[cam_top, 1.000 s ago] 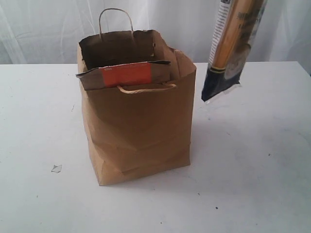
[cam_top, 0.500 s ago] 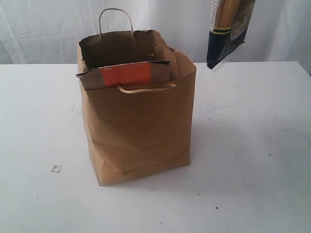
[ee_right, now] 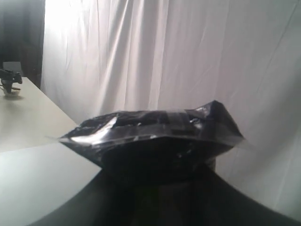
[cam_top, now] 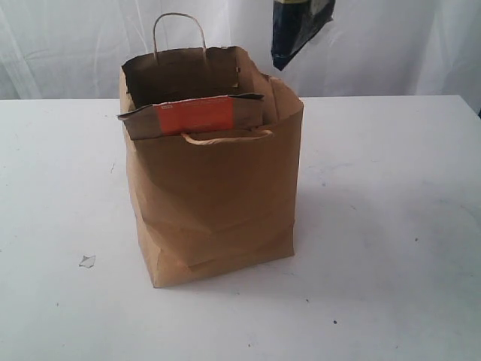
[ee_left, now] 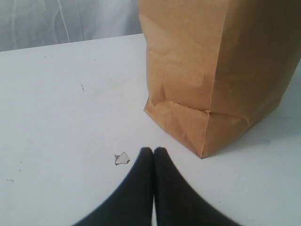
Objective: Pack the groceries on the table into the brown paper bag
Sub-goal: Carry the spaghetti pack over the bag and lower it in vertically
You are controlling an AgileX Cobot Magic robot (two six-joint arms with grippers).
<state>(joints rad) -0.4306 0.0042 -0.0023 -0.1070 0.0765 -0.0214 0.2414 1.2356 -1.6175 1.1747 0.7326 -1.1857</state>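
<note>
The spaghetti packet hangs high above the right edge of the paper bag, clamped in my right jaws. The bag stands upright on the tabletop. My left jaws sit pressed together, empty, near its base.

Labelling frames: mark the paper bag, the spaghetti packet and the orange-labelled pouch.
paper bag (cam_top: 214, 195), exterior view, front face.
spaghetti packet (cam_top: 294, 34), exterior view, dark bottom end.
orange-labelled pouch (cam_top: 195, 115), exterior view, orange label.
</note>
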